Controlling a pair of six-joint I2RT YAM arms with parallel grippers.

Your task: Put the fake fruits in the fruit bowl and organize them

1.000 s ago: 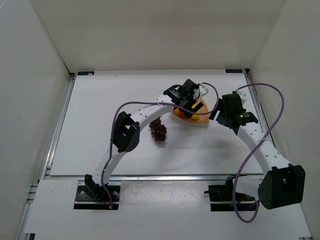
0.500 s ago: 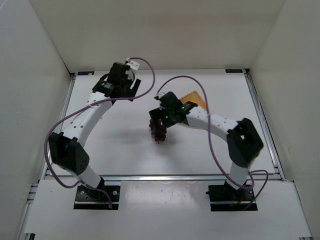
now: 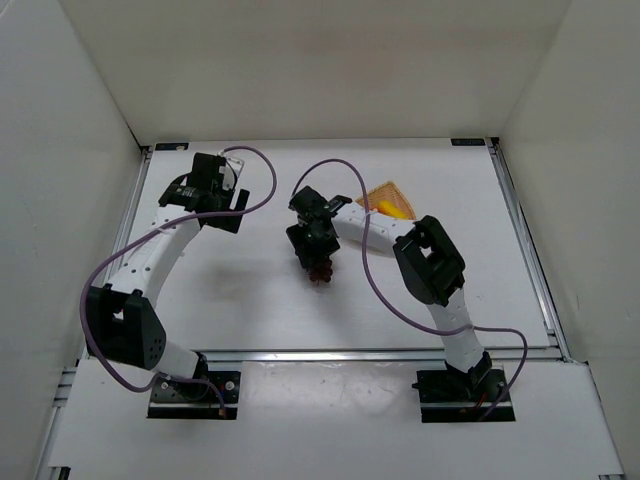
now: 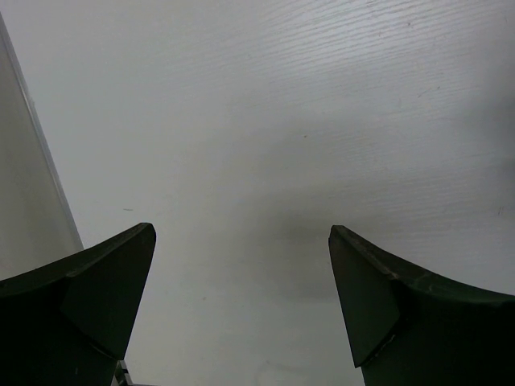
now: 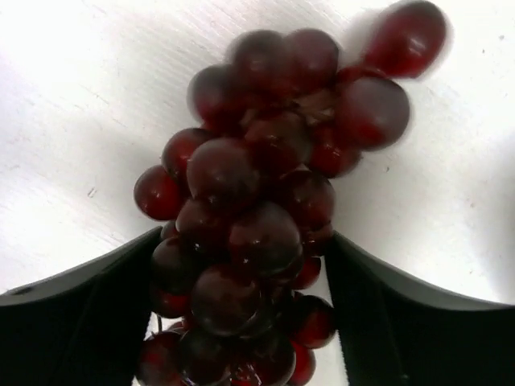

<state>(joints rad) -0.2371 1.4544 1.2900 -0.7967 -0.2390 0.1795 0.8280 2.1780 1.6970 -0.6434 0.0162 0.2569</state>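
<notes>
All eyes on the grape bunch (image 5: 257, 217): dark purple-red, glossy round berries packed into a lumpy cluster, each one catching a soft highlight. One berry sticks out at the far tip, a little blurred. The bunch lies on the white table (image 3: 200, 300), near the middle of the surface and close to the fruit bowl (image 3: 385, 191).

The right gripper (image 5: 244, 237) is down over it. In the right wrist view its two dark, matte, wedge-shaped fingers (image 5: 88, 305) sit one on each side of the near end of the cluster. Berries fill the whole gap between them and meet both inner faces, so it is closed on the grapes. From above, the black gripper head covers most of the bunch, and only a few red berries show below it.

Over to the fruit bowl: only a corner of it shows behind the right arm, tan with a fine woven wicker texture and a straight edge. A bright yellow-orange fruit (image 3: 398, 209) lies in it at the near side, smooth-skinned. The arm hides so much that I cannot tell which fruit it is.

The left gripper (image 4: 241, 233) hangs over the far left part of the table, near the metal rail. Its fingers are spread wide with nothing between them, only bare tabletop with a faint, fine grain.
</notes>
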